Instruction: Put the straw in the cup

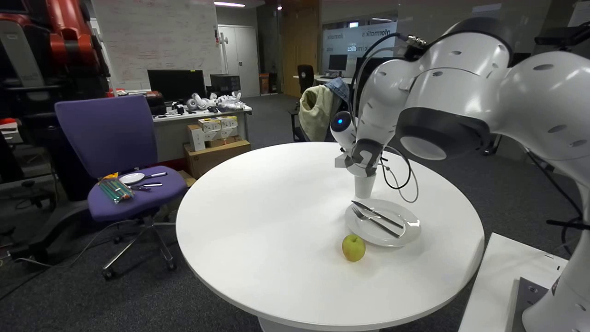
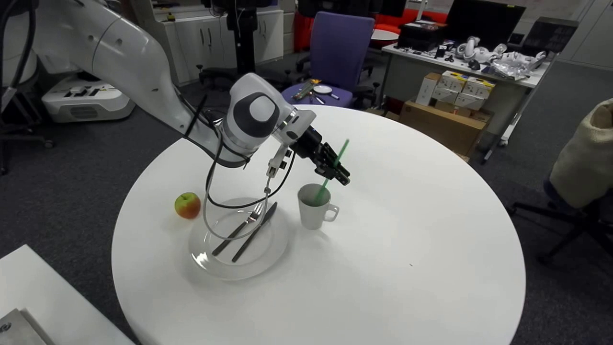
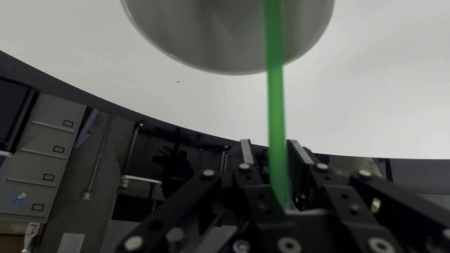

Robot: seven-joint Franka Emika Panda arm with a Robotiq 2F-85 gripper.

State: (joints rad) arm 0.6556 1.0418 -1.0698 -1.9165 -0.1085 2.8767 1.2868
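The straw (image 2: 343, 149) is a thin green tube. Its lower end is inside the white cup (image 2: 312, 216), and it leans against the far rim with its upper part sticking out. The cup stands upright on the table with its handle to the right. The cup also shows in an exterior view (image 1: 364, 187), where the straw is hidden. My gripper (image 2: 343, 176) is just above the cup. In the wrist view the gripper (image 3: 268, 142) is open, with the straw (image 3: 275, 98) between the fingers and a gap beside it. The cup's mouth (image 3: 225, 38) is at the top edge.
A white plate (image 2: 201, 249) with a fork (image 2: 237, 233) and a knife (image 2: 254, 234) lies beside the cup. An apple (image 1: 353, 248) sits near the plate. The round table's edge (image 1: 221, 295) curves around them. A cable loop (image 1: 408, 184) hangs from the arm near the plate.
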